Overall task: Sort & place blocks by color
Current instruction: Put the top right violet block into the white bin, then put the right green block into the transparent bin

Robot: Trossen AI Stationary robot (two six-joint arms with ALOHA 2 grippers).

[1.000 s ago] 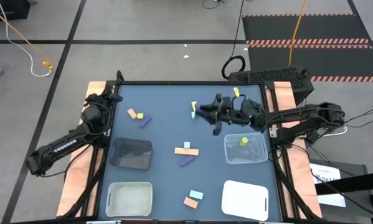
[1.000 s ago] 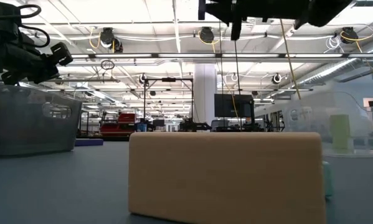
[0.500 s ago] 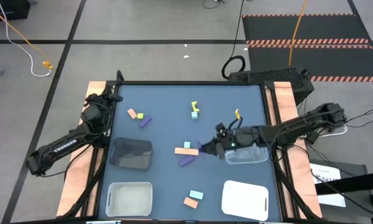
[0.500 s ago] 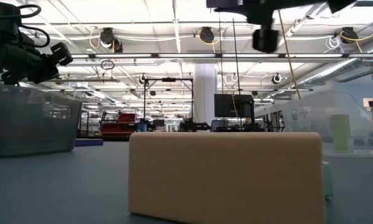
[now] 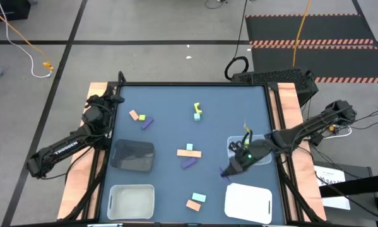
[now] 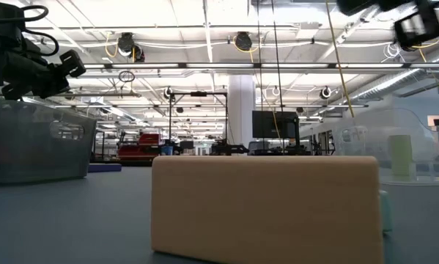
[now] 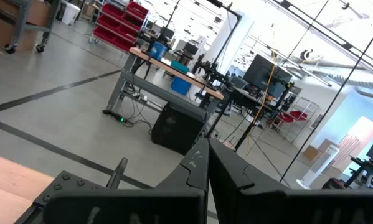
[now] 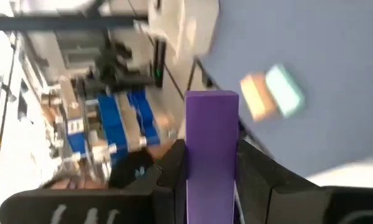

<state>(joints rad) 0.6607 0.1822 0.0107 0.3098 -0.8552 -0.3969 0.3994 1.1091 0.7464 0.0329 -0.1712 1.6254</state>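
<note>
The right gripper (image 5: 228, 171), clamped on a purple block (image 8: 212, 152) near the white tray (image 5: 248, 203), could drop it short if released early.

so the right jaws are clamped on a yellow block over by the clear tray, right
Not quite: the block in the right gripper is purple, not yellow, as the right wrist view shows. The rest holds: the jaws are clamped on it, beside the clear tray.

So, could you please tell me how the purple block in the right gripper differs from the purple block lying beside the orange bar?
The held purple block is clamped in the right gripper, above the table; the other purple block lies free on the mat, below the orange bar. Both are purple.
</note>
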